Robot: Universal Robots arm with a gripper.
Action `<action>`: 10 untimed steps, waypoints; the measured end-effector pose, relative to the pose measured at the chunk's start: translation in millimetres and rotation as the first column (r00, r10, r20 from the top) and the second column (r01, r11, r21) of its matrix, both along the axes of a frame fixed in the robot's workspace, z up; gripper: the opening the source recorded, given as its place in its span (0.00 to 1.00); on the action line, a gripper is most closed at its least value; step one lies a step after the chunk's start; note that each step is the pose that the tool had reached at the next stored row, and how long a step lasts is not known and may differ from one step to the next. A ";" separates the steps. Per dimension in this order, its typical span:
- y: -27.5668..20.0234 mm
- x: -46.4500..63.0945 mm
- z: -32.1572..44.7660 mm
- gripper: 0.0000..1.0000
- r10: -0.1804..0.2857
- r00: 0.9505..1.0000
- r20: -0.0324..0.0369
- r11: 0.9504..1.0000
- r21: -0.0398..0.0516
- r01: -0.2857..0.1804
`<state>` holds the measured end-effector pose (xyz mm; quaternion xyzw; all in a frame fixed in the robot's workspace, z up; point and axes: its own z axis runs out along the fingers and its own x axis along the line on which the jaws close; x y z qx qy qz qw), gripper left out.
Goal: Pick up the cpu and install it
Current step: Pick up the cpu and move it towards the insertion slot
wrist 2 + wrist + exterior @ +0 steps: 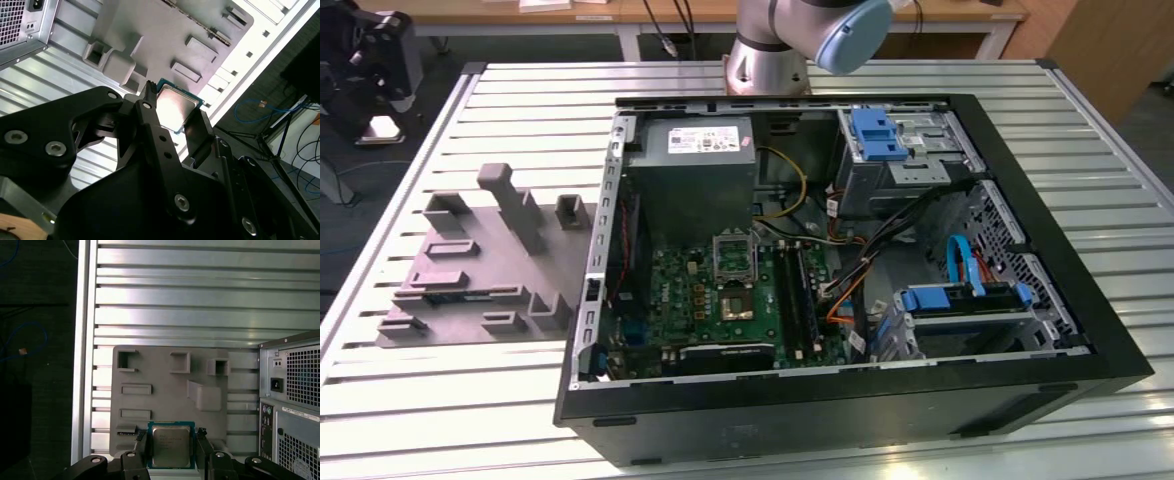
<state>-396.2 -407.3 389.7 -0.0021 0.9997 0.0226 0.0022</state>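
Observation:
The cpu [171, 445], a flat square chip with a silver-grey metal top and a thin green rim, sits between the two black fingers of my gripper [171, 441], which is shut on its opposite edges. The chip hangs well above the grey moulded tray [165, 405] on the slatted table. In the second wrist view the cpu [176, 106] shows tilted between the fingertips of the gripper [175, 114]. In the exterior view the open computer case [1067, 300] lies on its side, with the motherboard's socket [734, 255] exposed.
The grey tray [480, 270] with upright blocks lies at the exterior view's left of the case. The arm's base [767, 60] stands behind the case. Cables, blue drive brackets [961, 300] and a power supply [700, 165] crowd the case interior. The case's rear panel [292, 400] is beside the tray.

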 end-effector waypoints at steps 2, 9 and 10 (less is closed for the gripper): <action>0.0 0.4 0.0 0.47 0.000 1.000 0.000 1.000 0.000 0.000; 0.0 2.1 0.0 0.47 0.000 1.000 0.000 1.000 0.000 0.000; 0.0 2.4 0.1 0.47 0.000 1.000 0.000 1.000 0.000 0.000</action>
